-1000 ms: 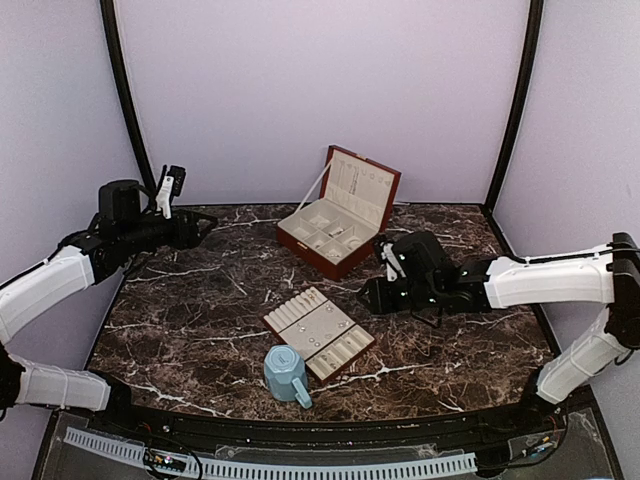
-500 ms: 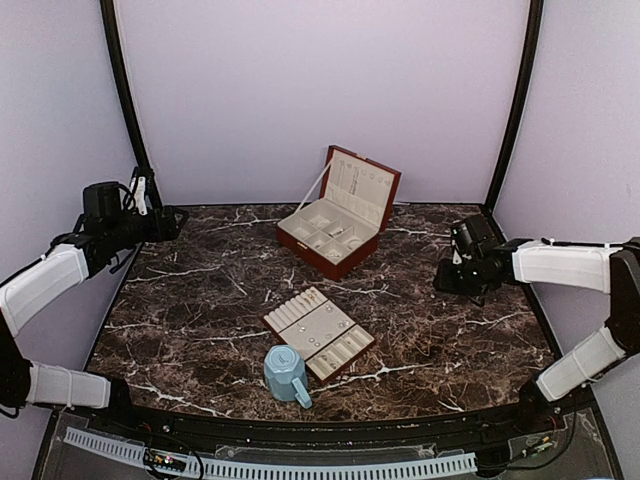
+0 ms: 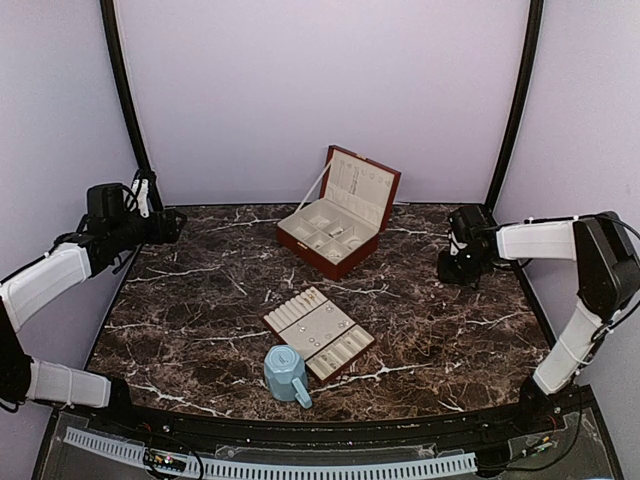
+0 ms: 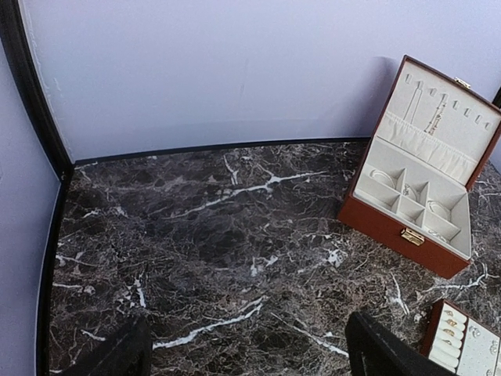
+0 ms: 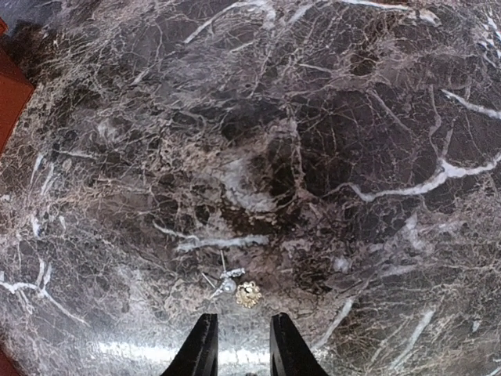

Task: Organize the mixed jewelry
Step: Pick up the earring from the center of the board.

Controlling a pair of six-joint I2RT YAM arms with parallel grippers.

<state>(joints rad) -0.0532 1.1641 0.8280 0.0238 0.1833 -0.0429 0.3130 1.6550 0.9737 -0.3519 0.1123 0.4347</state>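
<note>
1. Far left: the left claw (image 4: 249, 333) hovers above the dark marble tabletop (image 4: 196, 235). Its jaws are spread wide and hold nothing.
2. Centre, toward the back: a red-brown jewelry box (image 4: 391, 225) stands with its lid raised. A thin hoop (image 4: 382, 177) lies in one cream compartment.
3. Centre, nearer the arms: a flat tray (image 3: 300, 312) has small rings (image 4: 450, 323) tucked in its slots. A light-blue mug (image 3: 285, 372) stands just beside its near corner.
4. Right: the right claw (image 5: 244, 348) hangs low over bare tabletop, well apart from box and tray. Its jaws are drawn close, with a slim gap and nothing between them.
5. Just ahead of its tips lie two loose bits of jewelry, a silvery stud (image 5: 227, 285) and a gold-toned piece (image 5: 248, 294). They are too tiny to tell whether they touch.
6. The step in hand looks like lifting these bits. To do it well, the right claw should move forward so its tips bracket one piece only. It should then lower until the tips graze the stone and close slowly. A quick pinch could flick the stud away.
</note>
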